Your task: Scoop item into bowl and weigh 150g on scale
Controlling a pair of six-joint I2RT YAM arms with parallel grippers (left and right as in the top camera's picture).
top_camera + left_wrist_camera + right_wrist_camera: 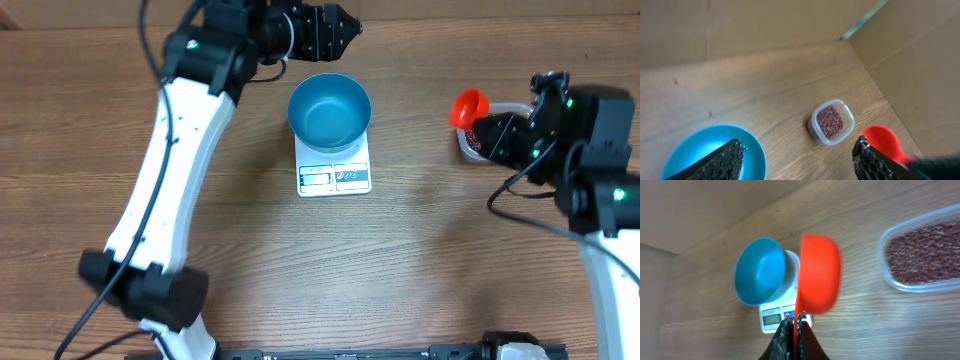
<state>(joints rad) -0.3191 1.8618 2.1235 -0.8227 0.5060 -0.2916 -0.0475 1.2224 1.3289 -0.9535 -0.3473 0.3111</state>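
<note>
Right wrist and overhead views show pincer (796,324) gripping scoop (820,272).

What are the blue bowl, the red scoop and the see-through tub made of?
Blue bowl: probably plastic, smooth with a soft shine.
Red scoop: likely plastic, bright even colour, slightly glossy.
Tub: clear plastic, since the beans show through its wall.

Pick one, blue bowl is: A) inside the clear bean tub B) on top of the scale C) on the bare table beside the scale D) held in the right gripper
B: overhead, the blue bowl sits on the white scale, only the scale's display edge showing in front of it.
</note>
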